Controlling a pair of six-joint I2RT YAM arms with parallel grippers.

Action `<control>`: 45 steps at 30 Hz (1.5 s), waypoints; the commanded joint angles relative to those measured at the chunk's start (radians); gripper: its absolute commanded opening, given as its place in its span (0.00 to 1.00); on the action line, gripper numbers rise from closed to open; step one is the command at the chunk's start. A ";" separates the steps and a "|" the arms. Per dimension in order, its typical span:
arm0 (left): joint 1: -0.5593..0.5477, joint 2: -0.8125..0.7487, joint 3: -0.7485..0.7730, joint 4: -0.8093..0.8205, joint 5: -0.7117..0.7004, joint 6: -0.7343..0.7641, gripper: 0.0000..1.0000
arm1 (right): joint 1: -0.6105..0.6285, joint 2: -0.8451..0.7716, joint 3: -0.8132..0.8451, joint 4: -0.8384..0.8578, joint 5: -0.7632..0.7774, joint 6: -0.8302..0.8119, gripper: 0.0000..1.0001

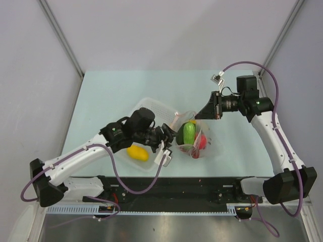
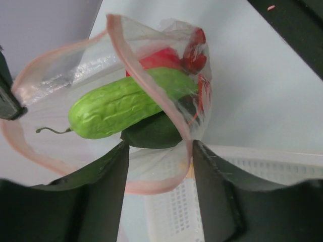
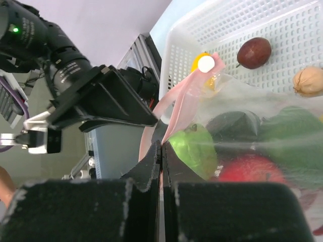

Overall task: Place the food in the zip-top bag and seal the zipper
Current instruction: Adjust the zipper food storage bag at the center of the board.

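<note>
Left wrist view: the cucumber (image 2: 126, 103) lies inside the zip-top bag (image 2: 65, 70), resting on a dark green pepper (image 2: 154, 133) beside red pieces inside. We see the left gripper (image 2: 160, 151) just outside the mouth with its fingers spread apart. It holds nothing, and the bag's lower rim runs between them. The right gripper (image 3: 161, 146) has its fingers pinched tight on the pink zipper (image 3: 174, 101), lifting that edge so that, we judge, the mouth gapes for loading. The bag sits on the table (image 1: 126, 85) just beside the white basket (image 3: 262, 20), where a plum (image 3: 254, 52), a walnut (image 3: 309, 80) and a yellow piece (image 1: 138, 152) wait, so sealing is not yet due.
</note>
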 commanded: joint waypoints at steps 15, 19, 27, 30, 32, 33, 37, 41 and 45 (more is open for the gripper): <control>-0.187 0.208 0.243 0.358 -0.093 -0.598 0.00 | 0.125 -0.086 0.193 -0.299 0.308 -0.416 0.00; -0.187 0.256 0.292 0.352 -0.222 -0.745 0.00 | 0.171 -0.113 0.138 -0.305 0.338 -0.459 0.00; -0.181 0.222 0.314 0.254 -0.200 -0.841 0.43 | 0.207 -0.124 0.164 -0.307 0.355 -0.522 0.00; -0.111 0.104 0.221 0.301 -0.128 -0.906 0.63 | 0.208 -0.150 0.164 -0.305 0.348 -0.528 0.00; -0.011 0.029 0.187 0.344 -0.108 -0.997 0.71 | 0.208 -0.163 0.159 -0.307 0.343 -0.530 0.00; 0.029 0.012 0.164 0.350 -0.071 -1.030 0.72 | 0.207 -0.175 0.154 -0.305 0.342 -0.531 0.00; 0.255 -0.078 0.058 0.340 0.069 -1.044 0.77 | 0.210 -0.199 0.147 -0.296 0.328 -0.542 0.00; 0.331 -0.143 -0.041 0.312 0.187 -0.821 0.84 | 0.211 -0.206 0.148 -0.273 0.319 -0.551 0.00; 0.336 -0.089 -0.019 0.182 0.326 -0.668 0.85 | 0.210 -0.212 0.150 -0.268 0.296 -0.600 0.00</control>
